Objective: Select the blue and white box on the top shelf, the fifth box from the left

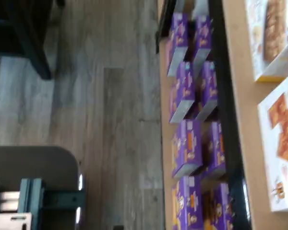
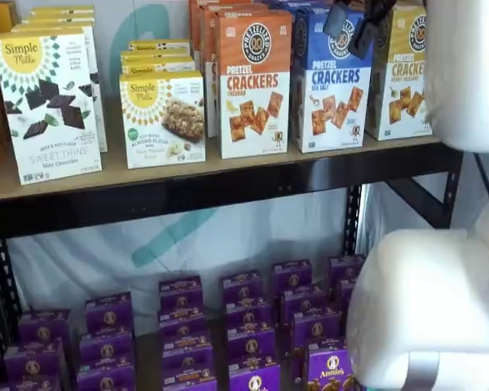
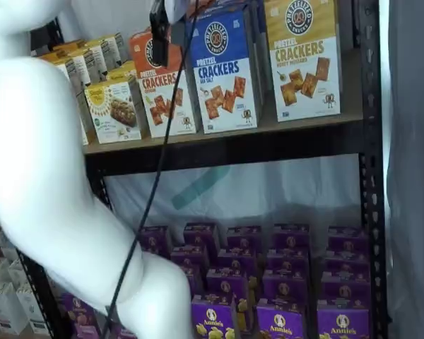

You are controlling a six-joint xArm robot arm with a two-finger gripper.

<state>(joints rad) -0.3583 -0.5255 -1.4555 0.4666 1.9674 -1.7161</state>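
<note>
The blue and white box (image 2: 332, 81) stands upright on the top shelf (image 2: 228, 187) between an orange-topped and a yellow-topped cracker box. It reads "PRETZEL CRACKERS SEA SALT" in both shelf views (image 3: 222, 70). My gripper (image 2: 352, 32) hangs from the view's top edge in front of the box's upper right corner, apart from it. In the shelf views its two fingertips show, with a gap between them. The wrist view shows the tan shelf board (image 1: 240, 96) but not the blue box.
Orange Cheddar box (image 2: 254, 81), yellow-topped cracker box (image 2: 403, 73), Simple Mills boxes (image 2: 163, 118) share the top shelf. Purple boxes (image 2: 253, 326) fill the lower shelf. The white arm (image 2: 440, 309) stands in front. The wrist view shows wood floor (image 1: 120, 96) and a teal-bracketed mount (image 1: 33, 196).
</note>
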